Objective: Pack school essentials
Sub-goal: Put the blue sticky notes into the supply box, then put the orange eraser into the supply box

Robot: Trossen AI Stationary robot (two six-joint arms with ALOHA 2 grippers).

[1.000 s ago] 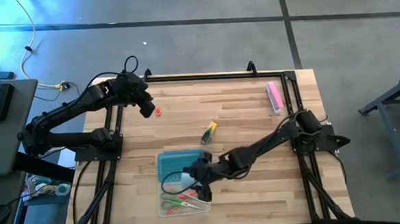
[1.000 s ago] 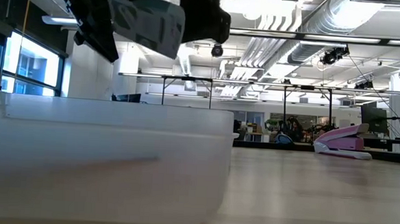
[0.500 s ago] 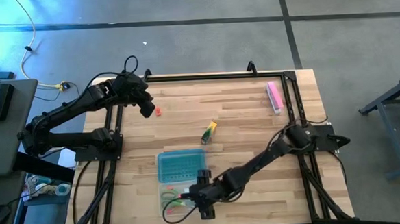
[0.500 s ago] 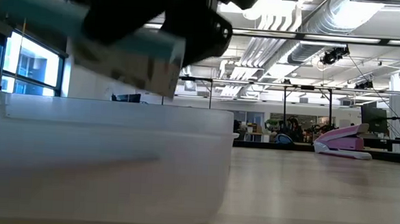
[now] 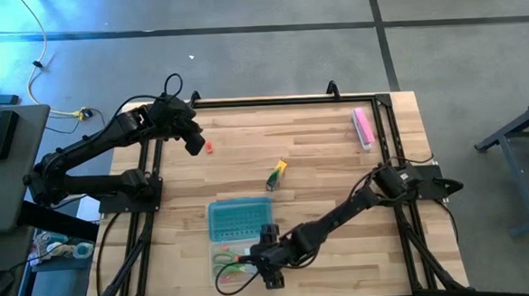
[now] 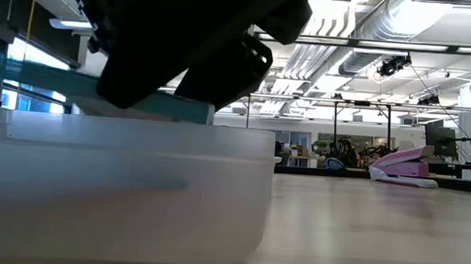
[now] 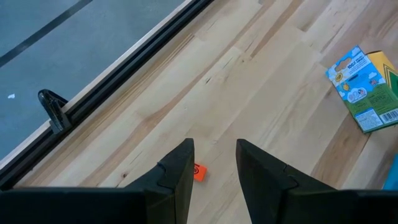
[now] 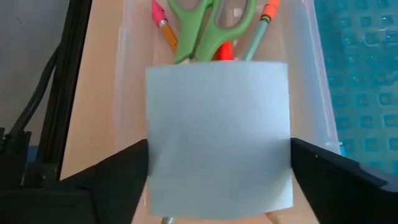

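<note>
The counter was a pale butcher-block slab of wooden strips, framed by dark rails. Near its front edge sat a clear plastic box, rectangular with smooth translucent walls, and just beyond it lay its teal lid, dimpled in a grid. The right arm stretched low and long across the counter from the right side, its right end effector hanging over the box with fingers spread wide on either side of a square, matte light-blue note pad, one in number; whether they pressed it I could not tell. Beneath the pad, inside the box, lay one pair of green-handled scissors and two pencils, one pink-tipped and one orange-tipped. The left arm waited folded at the far left, its left end effector slightly apart and empty above a tiny red piece. Mid-counter lay one green-and-yellow crayon carton; a pink bar lay far right
</note>
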